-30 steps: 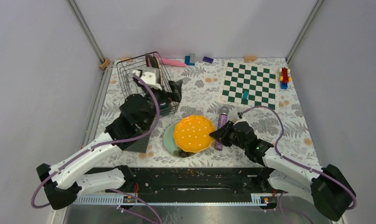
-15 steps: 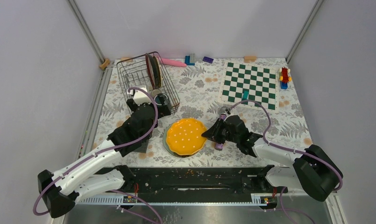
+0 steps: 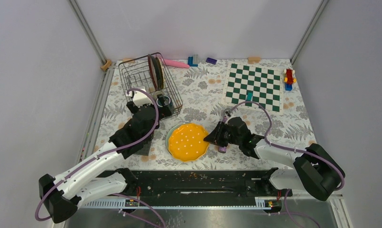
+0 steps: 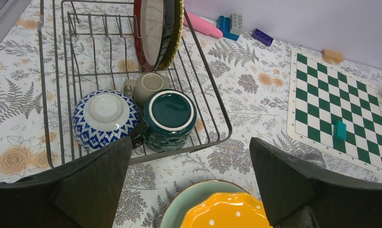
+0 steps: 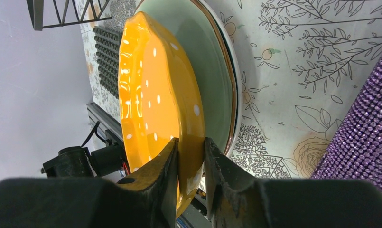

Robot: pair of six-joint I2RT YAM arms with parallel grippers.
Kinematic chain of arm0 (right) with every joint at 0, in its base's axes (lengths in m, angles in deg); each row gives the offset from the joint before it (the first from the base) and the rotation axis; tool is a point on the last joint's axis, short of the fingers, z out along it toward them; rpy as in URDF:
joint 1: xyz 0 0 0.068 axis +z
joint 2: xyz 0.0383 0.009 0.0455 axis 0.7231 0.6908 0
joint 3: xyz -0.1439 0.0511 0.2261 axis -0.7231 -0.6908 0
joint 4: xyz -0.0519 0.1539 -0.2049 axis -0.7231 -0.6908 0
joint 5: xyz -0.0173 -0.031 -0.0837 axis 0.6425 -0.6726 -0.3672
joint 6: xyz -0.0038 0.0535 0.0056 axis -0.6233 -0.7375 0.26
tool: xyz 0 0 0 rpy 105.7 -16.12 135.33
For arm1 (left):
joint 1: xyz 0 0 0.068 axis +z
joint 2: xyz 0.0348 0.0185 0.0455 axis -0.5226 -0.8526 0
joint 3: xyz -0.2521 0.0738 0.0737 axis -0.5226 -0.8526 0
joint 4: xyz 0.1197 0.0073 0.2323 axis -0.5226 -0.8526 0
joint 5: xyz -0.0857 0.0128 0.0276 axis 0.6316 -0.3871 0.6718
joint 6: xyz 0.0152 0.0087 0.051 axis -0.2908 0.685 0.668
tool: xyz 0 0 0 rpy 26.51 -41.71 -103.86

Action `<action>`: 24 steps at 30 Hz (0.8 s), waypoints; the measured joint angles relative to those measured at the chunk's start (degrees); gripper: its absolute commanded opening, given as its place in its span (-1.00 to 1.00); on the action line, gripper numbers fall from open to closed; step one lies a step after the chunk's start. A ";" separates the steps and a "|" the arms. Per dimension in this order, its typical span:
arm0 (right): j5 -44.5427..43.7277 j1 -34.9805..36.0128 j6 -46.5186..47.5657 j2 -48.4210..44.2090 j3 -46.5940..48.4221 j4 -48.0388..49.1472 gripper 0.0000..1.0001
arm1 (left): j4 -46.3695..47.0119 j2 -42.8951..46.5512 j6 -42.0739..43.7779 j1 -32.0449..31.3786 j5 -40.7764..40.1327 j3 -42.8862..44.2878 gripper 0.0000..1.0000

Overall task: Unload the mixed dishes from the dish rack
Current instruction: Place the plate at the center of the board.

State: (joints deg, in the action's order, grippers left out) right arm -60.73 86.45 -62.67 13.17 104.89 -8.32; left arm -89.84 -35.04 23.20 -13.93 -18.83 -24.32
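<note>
Right hand [image 5: 191, 145] pinches glossy, scalloped yellow plate [image 5: 151, 95] — over smooth green plate [image 5: 205, 61].

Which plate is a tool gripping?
The yellow white-dotted plate, pinched at its rim by the right tool over the pale green plate; the red-rimmed cream plate stands upright in the dark wire rack.

The dish rack's [image 3: 132, 78] near end is crowded by bowl [image 4: 105, 118], cup [image 4: 148, 87] and mug [image 4: 170, 118]; open room is left at its far left. Right of the yellow plate [image 3: 189, 141], passage is blocked by the purple cylinder [image 5: 364, 128].
</note>
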 measured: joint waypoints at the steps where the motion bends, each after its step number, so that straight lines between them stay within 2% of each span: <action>1: -0.02 -0.02 0.31 0.20 0.13 -0.09 -0.91 | 0.00 0.00 -0.13 0.09 0.00 0.00 0.98; 7: 0.00 -0.02 1.40 2.32 1.51 -0.76 -0.83 | -0.02 -0.24 -0.57 0.55 0.00 -0.31 0.98; 11: 0.04 0.00 1.42 3.54 2.19 -0.85 -0.71 | -0.35 -0.24 -0.83 0.74 0.00 -0.92 0.98; 16: 0.13 0.00 1.42 4.57 2.84 -0.68 -0.47 | -0.96 -0.24 -1.20 0.90 -0.09 -1.11 0.98; 24: 0.17 0.04 1.18 5.01 4.26 -0.42 0.02 | -2.43 -0.24 -1.22 1.05 -0.26 -1.77 0.98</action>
State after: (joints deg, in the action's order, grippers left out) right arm -60.55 86.49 -61.49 18.17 109.15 -8.74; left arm -92.27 -35.28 21.97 -12.88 -19.09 -26.09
